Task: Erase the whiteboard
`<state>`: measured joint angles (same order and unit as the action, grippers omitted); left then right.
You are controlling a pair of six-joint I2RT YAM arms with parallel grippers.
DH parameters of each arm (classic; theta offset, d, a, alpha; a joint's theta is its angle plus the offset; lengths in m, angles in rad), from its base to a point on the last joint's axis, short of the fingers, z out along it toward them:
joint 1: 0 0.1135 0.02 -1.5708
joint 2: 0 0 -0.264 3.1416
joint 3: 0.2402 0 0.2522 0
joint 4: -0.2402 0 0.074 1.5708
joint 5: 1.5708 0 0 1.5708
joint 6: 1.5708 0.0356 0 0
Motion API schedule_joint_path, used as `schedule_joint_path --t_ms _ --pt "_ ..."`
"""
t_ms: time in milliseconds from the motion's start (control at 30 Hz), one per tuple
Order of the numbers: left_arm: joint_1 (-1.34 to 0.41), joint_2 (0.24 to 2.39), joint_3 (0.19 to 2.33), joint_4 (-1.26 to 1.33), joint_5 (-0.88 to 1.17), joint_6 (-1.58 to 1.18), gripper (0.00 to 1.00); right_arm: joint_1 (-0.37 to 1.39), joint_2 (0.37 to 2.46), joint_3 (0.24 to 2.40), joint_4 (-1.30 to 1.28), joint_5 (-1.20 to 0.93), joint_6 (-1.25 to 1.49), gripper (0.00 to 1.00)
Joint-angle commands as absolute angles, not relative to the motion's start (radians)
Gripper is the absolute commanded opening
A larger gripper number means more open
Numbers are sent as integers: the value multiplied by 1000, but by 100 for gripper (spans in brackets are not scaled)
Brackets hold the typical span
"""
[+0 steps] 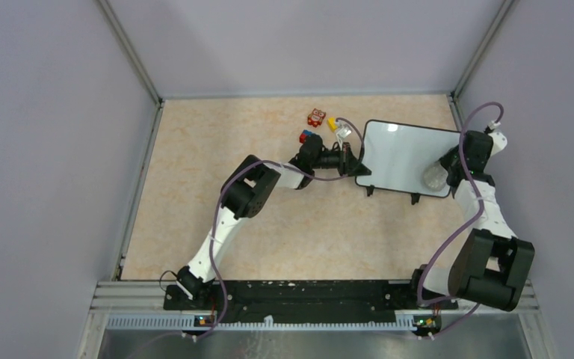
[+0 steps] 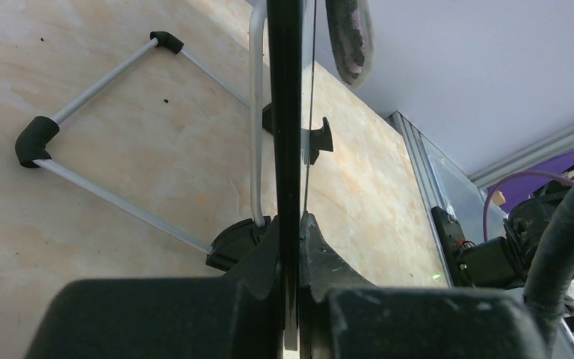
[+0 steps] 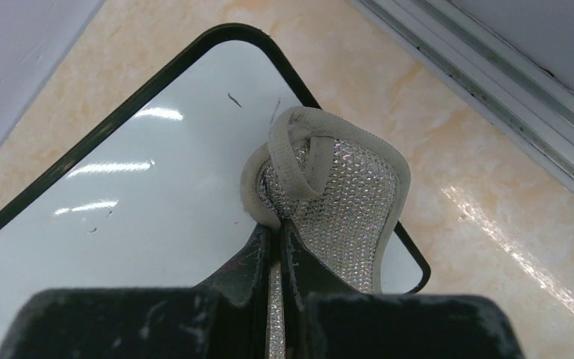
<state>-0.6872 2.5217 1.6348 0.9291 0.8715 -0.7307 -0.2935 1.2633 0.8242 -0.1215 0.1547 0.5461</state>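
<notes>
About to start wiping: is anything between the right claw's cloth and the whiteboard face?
Nothing visible does. The right claw holds the cloth directly over the whiteboard near its right edge. The left claw only clamps the board's left edge, and the small blocks lie off it, past that edge.

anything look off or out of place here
Nothing much: the whiteboard shows only a few small dark marks near the cloth. Nothing looks spilled or broken.

Pale lilac walls (image 1: 306,45) enclose a beige marbled tabletop (image 1: 194,149) with aluminium corner posts (image 1: 131,51).
</notes>
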Motion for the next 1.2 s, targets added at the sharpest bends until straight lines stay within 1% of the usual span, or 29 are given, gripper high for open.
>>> schedule_joint_path --t_ms 0,200,300,433,667,833,1000,1167 --pt "-670 2521 1638 855 764 -659 0 -243 1306 877 -22 91 517 0" --pt "-669 2528 1637 861 756 -679 0 -92 1436 1014 -36 61 470 0" --pt "-668 2527 1631 862 753 -682 0 -57 1446 1043 -30 77 464 0" --pt "-659 2532 1617 900 751 -721 0 -109 1433 1029 -43 95 504 0" --pt "-650 2533 1605 932 752 -749 0 -293 1443 973 -105 77 549 0" --pt "-649 2534 1608 936 757 -753 0 -294 1452 964 -88 22 546 0" --pt "-649 2531 1608 936 759 -750 0 -201 1454 996 -84 25 503 0" --pt "-650 2532 1609 937 761 -755 0 -12 1425 1032 -111 103 429 0"
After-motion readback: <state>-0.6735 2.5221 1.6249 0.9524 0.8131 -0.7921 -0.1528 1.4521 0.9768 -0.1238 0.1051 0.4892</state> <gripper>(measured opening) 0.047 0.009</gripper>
